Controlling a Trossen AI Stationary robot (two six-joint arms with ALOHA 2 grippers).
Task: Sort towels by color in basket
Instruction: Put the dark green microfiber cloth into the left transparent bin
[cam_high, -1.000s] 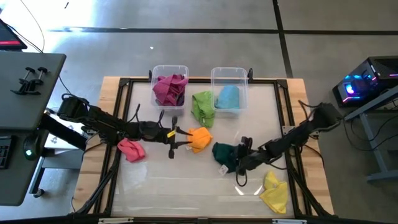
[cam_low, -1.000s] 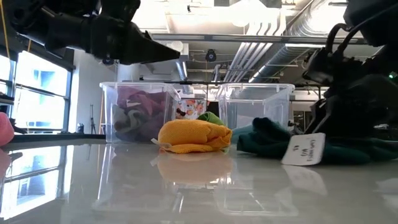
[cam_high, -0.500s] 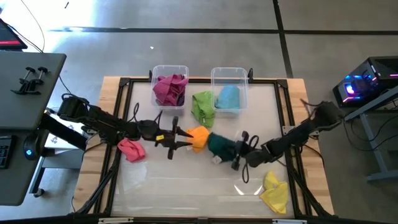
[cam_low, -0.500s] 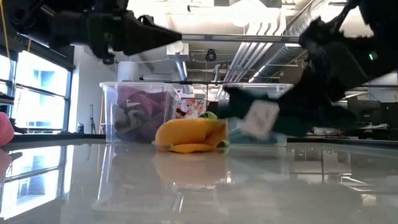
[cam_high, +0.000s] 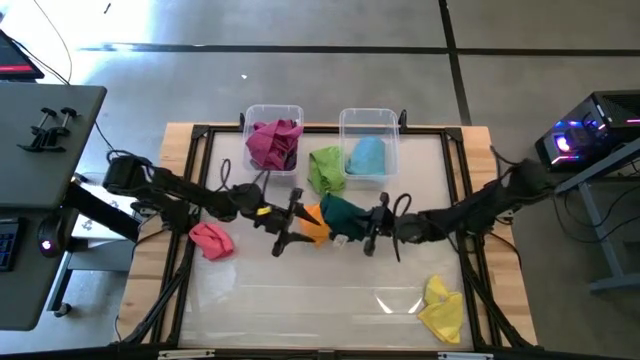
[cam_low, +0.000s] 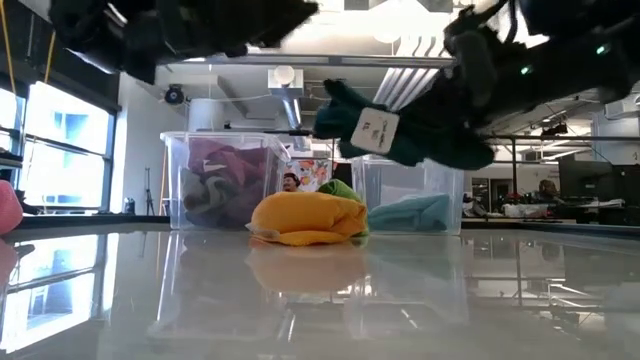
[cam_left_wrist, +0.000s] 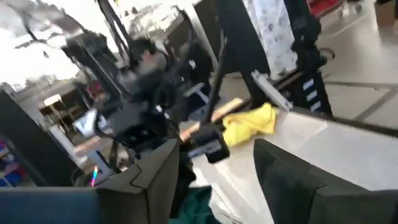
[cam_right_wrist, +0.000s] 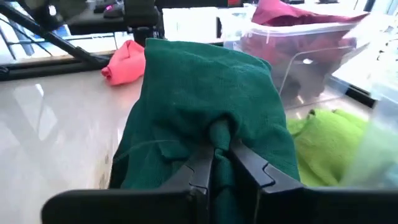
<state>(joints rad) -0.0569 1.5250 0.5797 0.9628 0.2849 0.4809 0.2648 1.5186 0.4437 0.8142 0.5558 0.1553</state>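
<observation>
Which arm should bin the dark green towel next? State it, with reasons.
The right arm. Its claw is already shut on the dark green towel, held clear of the table near the two bins. The left claw is open and holds nothing, hovering by the orange towel.

Dark green towel (cam_high: 341, 215) apparently in right claw (cam_high: 366, 229)

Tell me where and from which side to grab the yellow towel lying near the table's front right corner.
Grip the yellow towel at its raised, bunched upper end, coming straight down from above. It lies crumpled on the table with nothing touching it, so a top-down pinch on the highest fold looks easiest. The right gripper is shut on the dark green towel, so it would need to release first.
</observation>
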